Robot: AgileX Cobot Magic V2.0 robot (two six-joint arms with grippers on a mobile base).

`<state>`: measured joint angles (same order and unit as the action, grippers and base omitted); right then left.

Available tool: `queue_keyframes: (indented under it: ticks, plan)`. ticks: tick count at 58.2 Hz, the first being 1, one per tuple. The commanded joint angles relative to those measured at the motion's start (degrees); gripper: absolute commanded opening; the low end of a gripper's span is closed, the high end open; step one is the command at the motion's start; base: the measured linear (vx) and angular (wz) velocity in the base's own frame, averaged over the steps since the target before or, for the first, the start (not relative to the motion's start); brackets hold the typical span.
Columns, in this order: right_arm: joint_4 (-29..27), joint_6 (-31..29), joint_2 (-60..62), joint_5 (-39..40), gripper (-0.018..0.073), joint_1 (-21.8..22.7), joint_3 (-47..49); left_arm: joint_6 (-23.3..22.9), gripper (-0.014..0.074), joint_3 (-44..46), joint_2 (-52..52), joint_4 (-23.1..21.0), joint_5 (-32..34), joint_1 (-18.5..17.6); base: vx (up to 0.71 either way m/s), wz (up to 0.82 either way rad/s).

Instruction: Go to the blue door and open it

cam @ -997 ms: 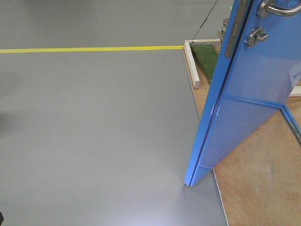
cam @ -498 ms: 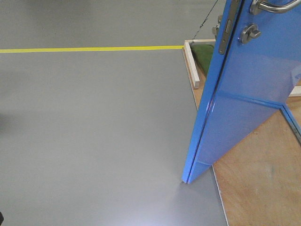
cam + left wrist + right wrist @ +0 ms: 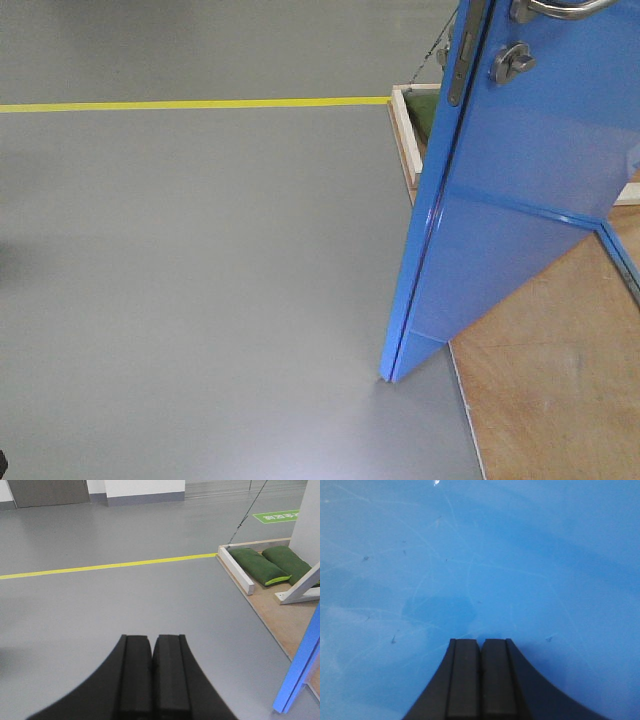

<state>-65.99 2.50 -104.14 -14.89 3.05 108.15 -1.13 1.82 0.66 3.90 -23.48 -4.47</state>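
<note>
The blue door stands partly swung out on the right of the front view, its bottom corner over the grey floor. Its silver lever handle, round lock and latch plate sit at the top. A strip of the door's lower edge shows at the right of the left wrist view. My right gripper is shut, tips right at the scratched blue door face, which fills that view. My left gripper is shut and empty, above bare floor.
A plywood base lies under the door, with a white wooden frame and green sandbags on it. A yellow floor line runs across the far floor. A white diagonal brace stands at the right.
The door's free edge has swung to the left and away across the three front frames; handle and lock have shifted left and up in the picture.
</note>
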Motion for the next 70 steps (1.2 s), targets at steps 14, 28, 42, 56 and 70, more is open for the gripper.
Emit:
queue_keyframes:
  ticks: [14,28,42,56,70]
  plan:
    - [-0.7,-0.5,2.7,1.6,0.0008,-0.1,1.9,-0.4,0.0073,1.7,0.8,-0.1,4.9,0.0,0.0,0.0]
    - [-0.7,-0.5,2.7,1.6,0.0008,-0.1,1.9,-0.4,0.0073,1.7,0.8,-0.1,4.9,0.0,0.0,0.0]
    - [-0.7,-0.5,2.7,1.6,0.0008,-0.1,1.9,-0.4,0.0073,1.7,0.8,-0.1,4.9,0.0,0.0,0.0]
    - [-0.7,-0.5,2.7,1.6,0.0008,-0.1,1.9,-0.4,0.0073,1.7,0.8,-0.1,4.9,0.0,0.02,0.01]
    - [-0.7,-0.5,2.7,1.6,0.0008,-0.1,1.9,-0.4,0.0073,1.7,0.8,-0.1,4.9,0.0,0.06,0.0]
